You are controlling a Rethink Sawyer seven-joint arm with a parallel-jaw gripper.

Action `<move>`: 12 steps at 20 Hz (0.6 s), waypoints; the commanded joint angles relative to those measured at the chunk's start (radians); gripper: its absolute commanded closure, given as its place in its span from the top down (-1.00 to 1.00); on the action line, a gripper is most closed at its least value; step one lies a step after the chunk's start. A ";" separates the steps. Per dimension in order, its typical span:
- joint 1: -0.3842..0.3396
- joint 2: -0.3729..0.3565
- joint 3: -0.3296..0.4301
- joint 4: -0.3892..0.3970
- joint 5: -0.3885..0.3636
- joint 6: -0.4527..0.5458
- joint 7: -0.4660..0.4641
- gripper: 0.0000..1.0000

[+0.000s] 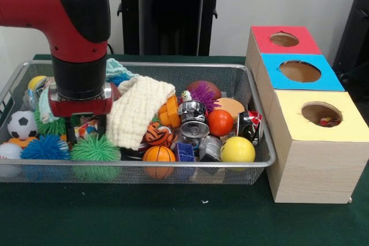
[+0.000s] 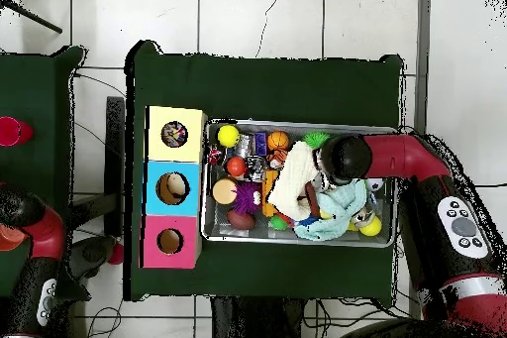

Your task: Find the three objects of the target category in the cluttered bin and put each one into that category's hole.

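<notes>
The wire mesh bin (image 1: pixel 173 165) is full of balls, cans and cloths; it also shows in the overhead view (image 2: pixel 297 239). My gripper (image 1: pixel 81 132) is down in the bin's left part, between spiky balls and the cream waffle-knit cloth (image 1: pixel 138 110). A patch of confetti-print cloth (image 1: pixel 87 126) shows right under the gripper body. The gripper is open and isn't holding it. In the overhead view the arm's wrist (image 2: pixel 345 156) covers the gripper. A colourful printed thing (image 1: pixel 327 121) lies inside the yellow box's hole (image 2: pixel 174 134).
Three wooden boxes stand right of the bin: red (image 1: pixel 282 40), blue (image 1: pixel 300 72), yellow (image 1: pixel 320 113). A mint-green towel (image 1: pixel 118 70) lies behind the arm. A yellow ball (image 1: pixel 237 150), a red ball (image 1: pixel 219 122), cans and a basketball (image 1: pixel 158 154) fill the bin's middle and right.
</notes>
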 commanded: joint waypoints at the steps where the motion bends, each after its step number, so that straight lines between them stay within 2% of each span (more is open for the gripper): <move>1: 0.015 0.025 0.012 0.020 0.010 0.161 -0.234 1.00; 7: 0.011 -0.022 0.026 0.027 0.008 0.235 -0.323 1.00; 12: 0.016 -0.052 0.032 0.026 0.003 0.291 -0.345 1.00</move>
